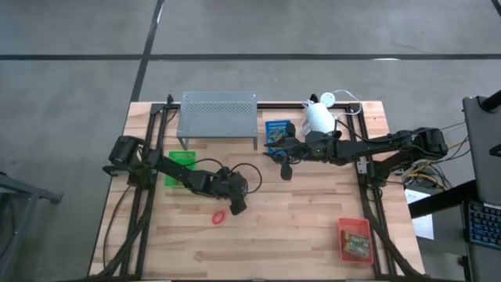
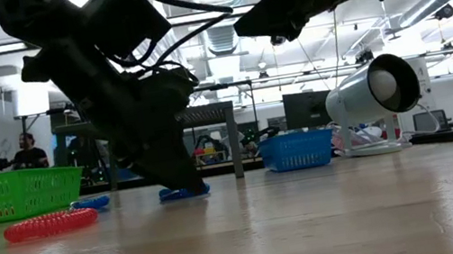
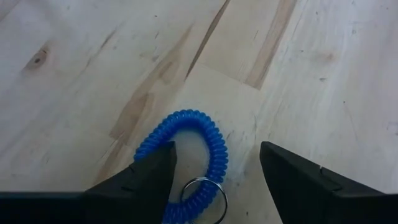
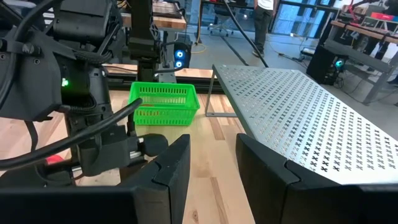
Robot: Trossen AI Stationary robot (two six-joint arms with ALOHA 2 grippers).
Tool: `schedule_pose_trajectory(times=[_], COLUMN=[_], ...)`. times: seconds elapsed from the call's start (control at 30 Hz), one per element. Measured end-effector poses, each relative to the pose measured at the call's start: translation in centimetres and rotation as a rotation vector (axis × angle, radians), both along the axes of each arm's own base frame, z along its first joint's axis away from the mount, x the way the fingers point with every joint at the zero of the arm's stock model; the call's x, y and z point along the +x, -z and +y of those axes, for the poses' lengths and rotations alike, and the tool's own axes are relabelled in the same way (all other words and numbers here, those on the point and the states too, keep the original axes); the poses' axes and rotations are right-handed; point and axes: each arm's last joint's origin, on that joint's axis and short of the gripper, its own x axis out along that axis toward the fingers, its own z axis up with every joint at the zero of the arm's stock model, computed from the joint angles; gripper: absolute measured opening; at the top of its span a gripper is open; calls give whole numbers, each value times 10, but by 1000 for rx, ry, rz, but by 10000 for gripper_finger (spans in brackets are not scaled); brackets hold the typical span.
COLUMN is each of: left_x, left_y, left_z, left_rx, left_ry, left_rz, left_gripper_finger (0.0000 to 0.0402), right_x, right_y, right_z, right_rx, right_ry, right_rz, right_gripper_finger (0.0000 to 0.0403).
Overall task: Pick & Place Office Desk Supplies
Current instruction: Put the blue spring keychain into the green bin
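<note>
A blue coiled loop [image 3: 205, 152] with a metal key ring [image 3: 204, 194] lies flat on the wooden table, seen low under my left arm as the blue loop [image 2: 184, 191]. My left gripper [image 3: 214, 152] is down over it, open and slanting downward, with the coil's one side between the fingers and its other side under one fingertip [image 3: 163, 155]. A red coiled loop [image 1: 218, 216] lies just nearer the table's front edge. My right gripper [image 4: 212, 146] is open, holds nothing, and hangs level above the table's middle back, by the blue tray [image 1: 277, 130]. My left gripper's one fingertip [image 3: 163, 155] covers the blue loop's side [image 3: 149, 144]; I cannot tell whether it touches the coil. The other finger stands apart from the loop. The loop lies flat on the table.
A green tray [image 1: 182, 167] stands left of my left arm. The grey perforated shelf [image 1: 218, 117] and the white lamp [image 1: 319, 117] line the far edge. A red-orange tray [image 1: 355, 239] with small boxes sits at the near right. Bare wood lies between it and the red loop.
</note>
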Motion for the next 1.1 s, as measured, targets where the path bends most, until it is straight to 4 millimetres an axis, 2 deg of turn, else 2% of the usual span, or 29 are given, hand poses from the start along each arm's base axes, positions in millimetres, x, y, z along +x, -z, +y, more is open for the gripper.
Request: schedule_pose_trajectory(times=[0.23, 0.6, 0.93, 1.1], left_x=[-1, -2, -2, -5], left_y=[1, 2, 1, -7], left_z=[0, 1, 1, 1], left_rx=[2, 9, 5, 8], left_ry=[0, -4, -1, 17], left_rz=[11, 24, 24, 22], left_gripper_finger=[228, 117, 87, 79], right_x=[0, 0, 0, 0], right_y=[0, 0, 0, 0], right_z=[0, 0, 0, 0], right_rx=[0, 0, 0, 0], right_ry=[0, 0, 0, 0], right_rz=[0, 0, 0, 0], right_gripper_finger=[127, 127, 127, 127])
